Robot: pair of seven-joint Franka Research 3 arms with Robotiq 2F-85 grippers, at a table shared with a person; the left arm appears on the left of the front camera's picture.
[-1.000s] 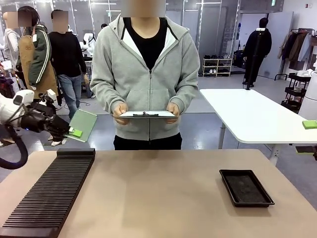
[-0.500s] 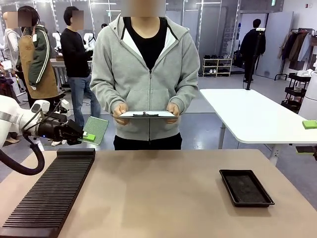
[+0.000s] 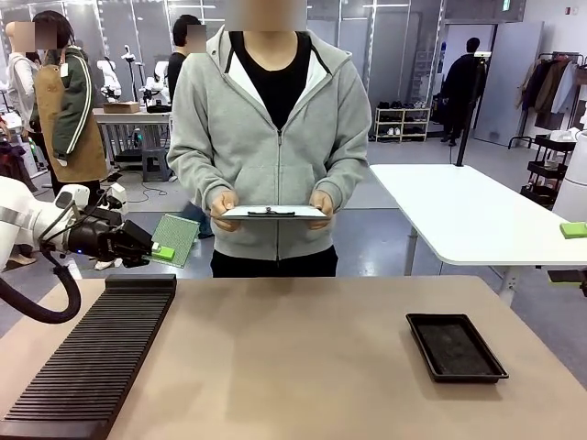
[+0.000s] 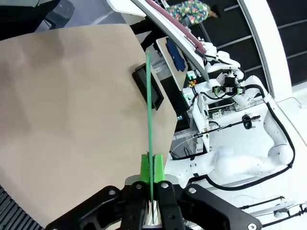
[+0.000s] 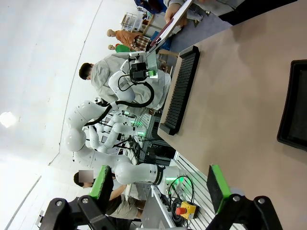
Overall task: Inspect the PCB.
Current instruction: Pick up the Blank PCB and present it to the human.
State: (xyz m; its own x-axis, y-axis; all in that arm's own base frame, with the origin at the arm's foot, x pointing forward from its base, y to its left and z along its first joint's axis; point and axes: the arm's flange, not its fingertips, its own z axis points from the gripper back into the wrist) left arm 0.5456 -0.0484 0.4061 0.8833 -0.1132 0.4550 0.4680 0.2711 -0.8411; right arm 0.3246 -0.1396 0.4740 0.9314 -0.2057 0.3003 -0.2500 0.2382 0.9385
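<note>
Step in hand: presenting for inspection. The left gripper (image 3: 163,249) is clamped on an edge of the PCB (image 3: 177,238), holding it in the air beyond the far end of the rack (image 3: 101,353), near the person's clipboard (image 3: 272,211). The right gripper (image 5: 160,184) has its fingers apart and is empty. Board tilt is hard to judge. Next: steady hold, patterned face toward the person

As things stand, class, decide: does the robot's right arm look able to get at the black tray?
Probably yes: the right pincer is open and holds nothing, and the black tray lies on its side of the table with nothing standing near it.
</note>
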